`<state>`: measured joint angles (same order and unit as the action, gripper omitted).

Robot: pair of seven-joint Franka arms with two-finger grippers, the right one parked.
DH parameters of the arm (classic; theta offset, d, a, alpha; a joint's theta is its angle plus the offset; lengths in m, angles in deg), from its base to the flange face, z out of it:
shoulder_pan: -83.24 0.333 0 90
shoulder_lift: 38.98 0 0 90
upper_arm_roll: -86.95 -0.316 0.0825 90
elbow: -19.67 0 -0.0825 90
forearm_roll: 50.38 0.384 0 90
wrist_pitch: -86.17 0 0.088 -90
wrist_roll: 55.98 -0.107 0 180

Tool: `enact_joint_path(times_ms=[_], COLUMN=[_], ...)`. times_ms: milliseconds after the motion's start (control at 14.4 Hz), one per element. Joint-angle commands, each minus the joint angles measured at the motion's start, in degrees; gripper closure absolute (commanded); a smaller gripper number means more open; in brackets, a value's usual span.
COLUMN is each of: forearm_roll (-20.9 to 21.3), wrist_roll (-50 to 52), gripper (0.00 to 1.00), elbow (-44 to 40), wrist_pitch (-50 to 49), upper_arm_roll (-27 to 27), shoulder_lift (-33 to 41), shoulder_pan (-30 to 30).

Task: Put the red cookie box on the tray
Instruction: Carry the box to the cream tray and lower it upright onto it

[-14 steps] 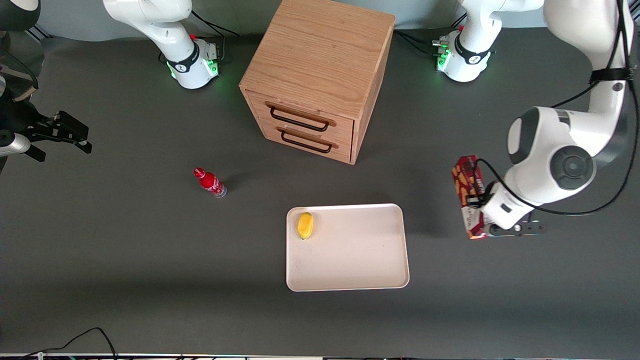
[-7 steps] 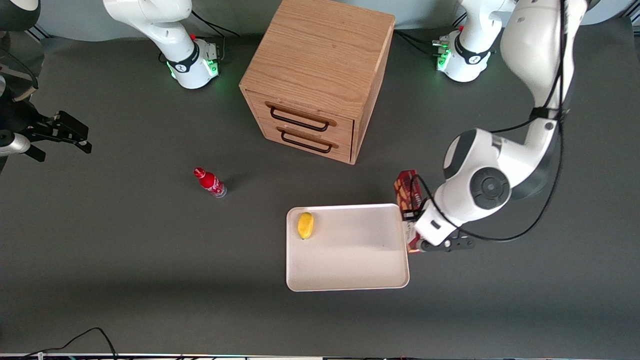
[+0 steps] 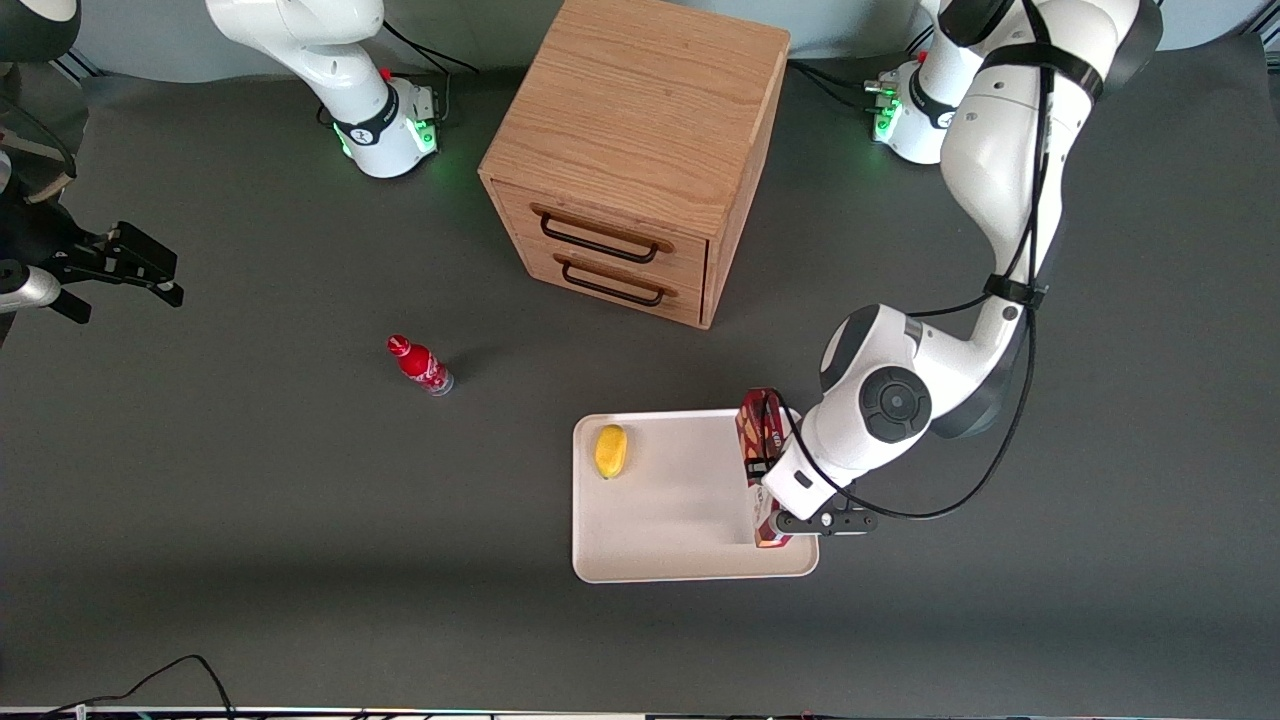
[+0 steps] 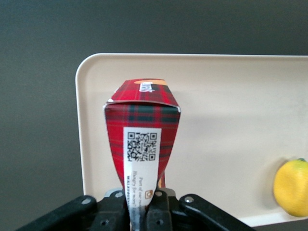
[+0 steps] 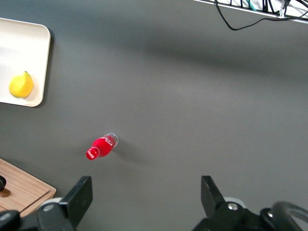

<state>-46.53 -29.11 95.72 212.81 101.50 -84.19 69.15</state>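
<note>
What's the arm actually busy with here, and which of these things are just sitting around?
In use:
- red cookie box, clamped in the gripper, held over the tray
- tray, cream-white, nearer the front camera than the cabinet

Lying about:
- lemon, on the tray
- small red bottle, on the table toward the parked arm's end
- wooden drawer cabinet

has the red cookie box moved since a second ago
Yes. Held by the gripper, the red cookie box came from the working arm's end to over the tray.
</note>
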Motion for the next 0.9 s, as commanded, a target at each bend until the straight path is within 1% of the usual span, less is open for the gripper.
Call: enact_joint_path(times_ms=[0,208,277,416,485,693,832], forearm_roll=[4.40,7.74,7.93,7.84,7.84,8.11,8.02], wrist_roll=[1.34,1.25,1.34,1.08,1.34,1.16,1.08], gripper=[1.00,1.00,1.00,0.54,0.01,0.00,0.00], elbow=[-2.31,-2.31,-2.40,-3.01,-3.02,-3.02,-3.02], wrist_pitch=[-1.30,-1.39,-1.22,-1.48,-1.39,-2.18,-6.72], upper_arm_roll=[-0.58,-0.58,-0.58,-0.49,-0.49,-0.58,-0.49], shoulder_lift=[-2.07,-4.09,-4.19,-4.10,-3.84,-1.73,1.68], shoulder_pan=[-1.29,-1.38,-1.38,-1.12,-1.03,-0.50,0.90])
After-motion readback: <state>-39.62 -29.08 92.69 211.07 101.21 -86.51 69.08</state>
